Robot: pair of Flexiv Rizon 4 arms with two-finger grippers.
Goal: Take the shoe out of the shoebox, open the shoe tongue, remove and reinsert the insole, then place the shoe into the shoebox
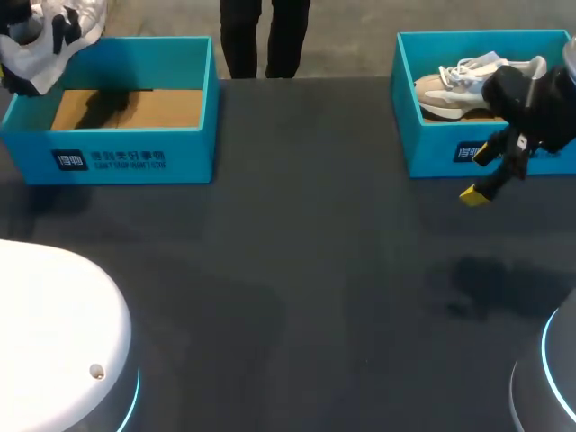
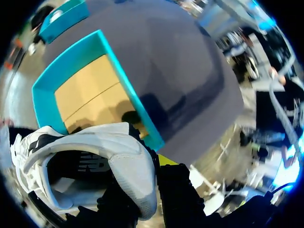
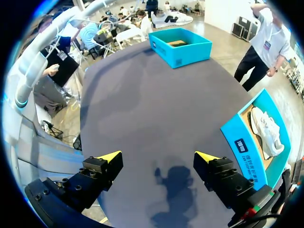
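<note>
My left gripper [image 1: 54, 31] hangs above the far left corner of the left blue shoebox [image 1: 135, 153] and is shut on a white shoe [image 1: 31, 58]. In the left wrist view the white shoe [image 2: 118, 152] sits clamped at its heel collar in the gripper [image 2: 145, 183], with the opening towards the camera. The shoebox [image 2: 45, 90] lies below with a bare cardboard floor. A second, beige-and-white shoe [image 1: 468, 85] lies in the right blue shoebox [image 1: 432, 153]. My right gripper [image 1: 481, 174] hovers open just in front of that box, nothing between its fingers [image 3: 109, 156].
The dark table [image 1: 297, 270] stretches between the two boxes. From the right wrist, the right shoebox [image 3: 244, 142] with its shoe [image 3: 266, 130] lies beside the gripper [image 3: 157, 156], and the left shoebox [image 3: 183, 47] stands far ahead.
</note>
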